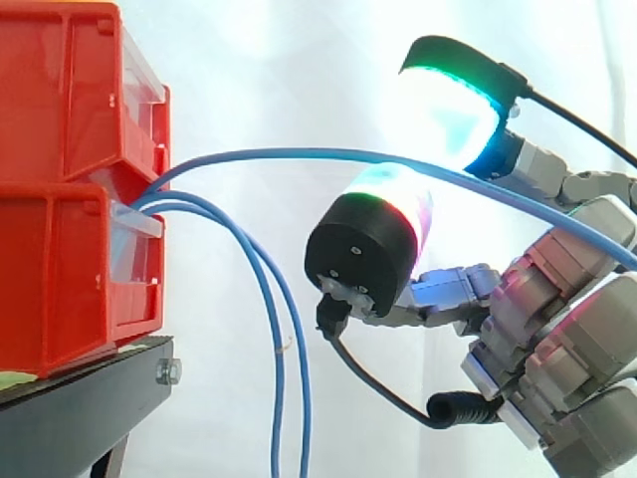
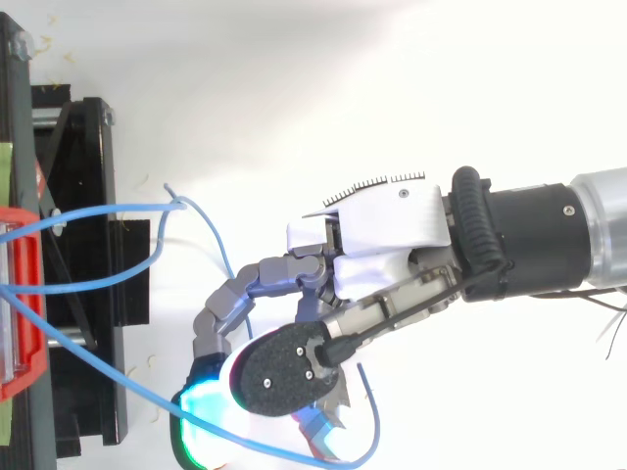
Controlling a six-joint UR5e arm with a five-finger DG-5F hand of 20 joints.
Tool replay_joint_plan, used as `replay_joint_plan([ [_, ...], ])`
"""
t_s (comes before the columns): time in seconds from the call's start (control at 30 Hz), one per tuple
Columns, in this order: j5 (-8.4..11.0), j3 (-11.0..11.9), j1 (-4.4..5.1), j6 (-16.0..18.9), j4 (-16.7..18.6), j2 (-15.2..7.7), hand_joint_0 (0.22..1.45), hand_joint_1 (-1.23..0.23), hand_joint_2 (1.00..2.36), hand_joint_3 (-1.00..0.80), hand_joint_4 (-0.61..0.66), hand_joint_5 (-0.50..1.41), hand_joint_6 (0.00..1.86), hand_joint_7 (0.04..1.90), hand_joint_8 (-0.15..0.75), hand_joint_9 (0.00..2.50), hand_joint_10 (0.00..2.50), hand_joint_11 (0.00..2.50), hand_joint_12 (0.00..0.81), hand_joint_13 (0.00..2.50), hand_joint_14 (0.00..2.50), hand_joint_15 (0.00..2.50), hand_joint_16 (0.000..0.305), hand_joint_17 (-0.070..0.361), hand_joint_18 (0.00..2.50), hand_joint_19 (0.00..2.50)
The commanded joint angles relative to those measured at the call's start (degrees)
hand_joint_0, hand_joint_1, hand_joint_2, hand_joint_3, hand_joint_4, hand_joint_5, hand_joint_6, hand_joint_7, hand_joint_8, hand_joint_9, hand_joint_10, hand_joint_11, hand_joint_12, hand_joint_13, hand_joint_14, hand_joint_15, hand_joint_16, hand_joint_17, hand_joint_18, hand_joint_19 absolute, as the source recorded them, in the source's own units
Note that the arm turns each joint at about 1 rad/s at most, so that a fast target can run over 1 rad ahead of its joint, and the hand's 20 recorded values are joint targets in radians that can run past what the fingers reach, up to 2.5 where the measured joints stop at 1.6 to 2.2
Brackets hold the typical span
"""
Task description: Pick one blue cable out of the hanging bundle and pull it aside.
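One blue cable [image 1: 279, 151] leaves the gap between the stacked red bins [image 1: 60, 149] and stretches right in a shallow arc, away from the others. It passes between a green-glowing fingertip [image 1: 448, 110] above and a red-and-white glowing pad [image 1: 393, 214] below. My hand [image 1: 557, 299] is at the right, with curled fingers shut on this cable. From above, the same cable [image 2: 98, 354] runs from the bin [image 2: 24, 323] down under the hand [image 2: 382, 230]. Two more blue cables [image 1: 277, 339] hang down beside the bins.
The bins rest on a black stand [image 1: 80, 408] at the left. In the top view, loose blue cable loops [image 2: 206, 220] lie between the stand [image 2: 88, 196] and the hand. A white curtain is behind everything.
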Motion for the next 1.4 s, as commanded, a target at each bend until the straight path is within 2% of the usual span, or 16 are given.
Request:
replay_joint_plan([
  [0.0, 0.00, 0.0, -0.01, 0.0, 0.0, 0.0, 0.27, -0.54, 1.00, -0.50, -0.08, 0.02, 0.79, 0.83, 0.285, 1.42, 0.03, 0.87, 0.473, 1.32, 0.02, 0.65, 0.073, 0.165, 1.10, 0.61],
  [0.1, 0.00, 0.0, -0.01, 0.0, 0.0, 0.0, 0.26, -0.58, 1.00, -0.50, -0.14, 0.04, 0.77, 0.86, 0.260, 1.47, 0.03, 0.85, 0.460, 1.33, 0.02, 0.65, 0.072, 0.163, 1.12, 0.61],
  [0.33, 0.00, 0.0, -0.01, 0.0, 0.1, 0.0, 0.26, -0.57, 1.00, -0.50, -0.17, 0.05, 0.74, 0.90, 0.250, 1.50, 0.03, 0.78, 0.452, 1.36, 0.02, 0.61, 0.071, 0.161, 1.13, 0.58],
  [0.37, 0.00, 0.0, -0.01, 0.0, 0.0, 0.0, 0.26, -0.56, 1.00, -0.50, -0.17, 0.05, 0.74, 0.90, 0.254, 1.49, 0.03, 0.72, 0.449, 1.37, 0.02, 0.60, 0.071, 0.161, 1.13, 0.58],
  [0.4, 0.00, 0.0, -0.01, 0.0, 0.0, 0.0, 0.26, -0.51, 1.00, -0.50, -0.18, 0.05, 0.73, 0.92, 0.262, 1.42, 0.02, 0.49, 0.452, 1.38, 0.02, 0.54, 0.071, 0.160, 1.13, 0.55],
  [0.5, 0.00, 0.0, -0.01, 0.0, 0.0, 0.0, 0.27, -0.48, 1.00, -0.50, -0.19, 0.06, 0.72, 0.96, 0.271, 1.42, 0.02, 0.42, 0.462, 1.47, 0.02, 0.54, 0.071, 0.161, 1.16, 0.54],
  [0.7, 0.00, 0.0, -0.01, 0.0, 0.1, 0.0, 0.27, -0.45, 1.00, -0.50, -0.16, 0.05, 0.75, 0.95, 0.288, 1.57, 0.03, 0.97, 0.470, 1.62, 0.02, 0.73, 0.073, 0.164, 1.18, 0.56],
  [0.77, 0.00, 0.0, -0.01, 0.0, 0.2, 0.0, 0.27, -0.45, 1.00, -0.50, -0.15, 0.04, 0.76, 0.93, 0.301, 1.62, 0.03, 1.07, 0.481, 1.65, 0.03, 0.79, 0.074, 0.166, 1.17, 0.57],
  [0.97, 0.00, 0.0, -0.01, 0.0, 0.2, 0.0, 0.27, -0.45, 1.00, -0.50, -0.12, 0.03, 0.77, 0.90, 0.321, 1.60, 0.03, 1.17, 0.486, 1.72, 0.02, 0.92, 0.074, 0.167, 1.16, 0.60],
  [1.13, 0.00, 0.0, -0.01, 0.0, 0.2, 0.0, 0.28, -0.45, 1.00, -0.50, -0.08, 0.02, 0.79, 0.85, 0.342, 1.56, 0.03, 1.24, 0.487, 1.90, 0.02, 1.18, 0.076, 0.170, 1.19, 0.68],
  [1.23, 0.00, 0.0, -0.01, 0.0, 0.2, 0.0, 0.27, -0.46, 1.00, -0.50, -0.07, 0.02, 0.79, 0.84, 0.335, 1.55, 0.03, 1.26, 0.479, 1.95, 0.01, 1.23, 0.076, 0.171, 1.21, 0.69],
  [1.37, 0.00, 0.0, -0.01, 0.0, 0.2, 0.0, 0.33, -0.56, 1.00, -0.50, -0.08, 0.01, 0.80, 0.82, 0.323, 1.53, 0.03, 1.26, 0.443, 1.93, 0.01, 1.26, 0.072, 0.162, 1.17, 0.71],
])
